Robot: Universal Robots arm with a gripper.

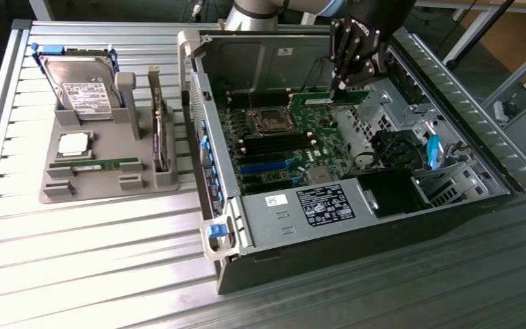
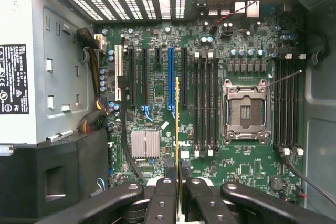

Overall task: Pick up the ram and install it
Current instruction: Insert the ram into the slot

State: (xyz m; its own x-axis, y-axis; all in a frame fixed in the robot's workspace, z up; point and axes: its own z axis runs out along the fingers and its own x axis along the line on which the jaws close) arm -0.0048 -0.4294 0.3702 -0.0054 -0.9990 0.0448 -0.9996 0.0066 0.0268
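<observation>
My gripper (image 1: 347, 85) hangs inside the open computer case, shut on the ram (image 1: 327, 98), a thin green stick held level above the far part of the motherboard (image 1: 286, 147). In the wrist view the ram (image 2: 177, 124) shows edge-on as a thin line running out from between the black fingers (image 2: 164, 198). It hangs over the board just beside the blue slot (image 2: 170, 80). Black memory slots (image 2: 205, 103) lie beside the bare CPU socket (image 2: 245, 111). A second stick like it (image 1: 94, 164) lies in the grey holder outside the case.
The grey holder (image 1: 107, 188) at the exterior view's left carries a hard drive (image 1: 80, 86), a silver CPU chip (image 1: 74, 144) and an upright expansion card (image 1: 158, 133). The power supply (image 1: 322, 205), a drive cage (image 1: 446, 181) and the case walls (image 1: 203, 123) hem in the motherboard.
</observation>
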